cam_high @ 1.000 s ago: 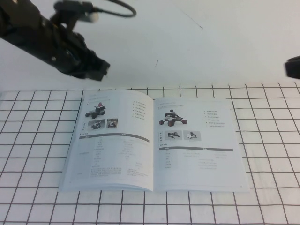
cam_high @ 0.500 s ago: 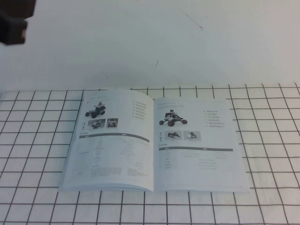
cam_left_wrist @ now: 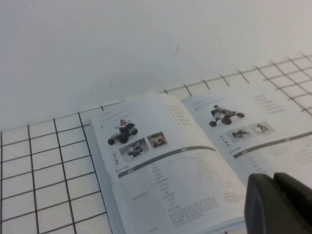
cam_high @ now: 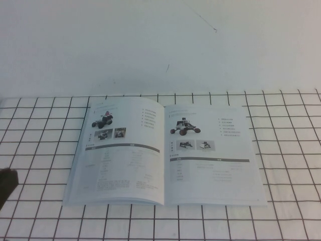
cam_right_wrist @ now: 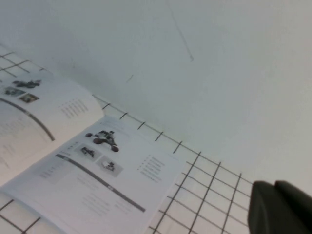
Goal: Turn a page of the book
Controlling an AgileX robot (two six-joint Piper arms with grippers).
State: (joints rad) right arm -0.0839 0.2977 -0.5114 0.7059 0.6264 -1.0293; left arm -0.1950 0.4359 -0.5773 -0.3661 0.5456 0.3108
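Observation:
The book lies open and flat on the grid cloth, and shows in the left wrist view and the right wrist view. The page lies flat as the left-hand leaf, picturing a small wheeled buggy above a dark header bar. The right-hand leaf pictures another buggy. My left gripper is shut and empty, held off the book's near left side; a dark bit of that arm shows at the high view's left edge. My right gripper is shut and empty, off the book's right side, outside the high view.
A white cloth with a black grid covers the table's near part. Plain white surface lies behind the book, with a few small marks.
The left arm has left the back left above the book and now shows only at the lower left edge. The right arm's dark tip has gone from the right edge. The book has not moved.

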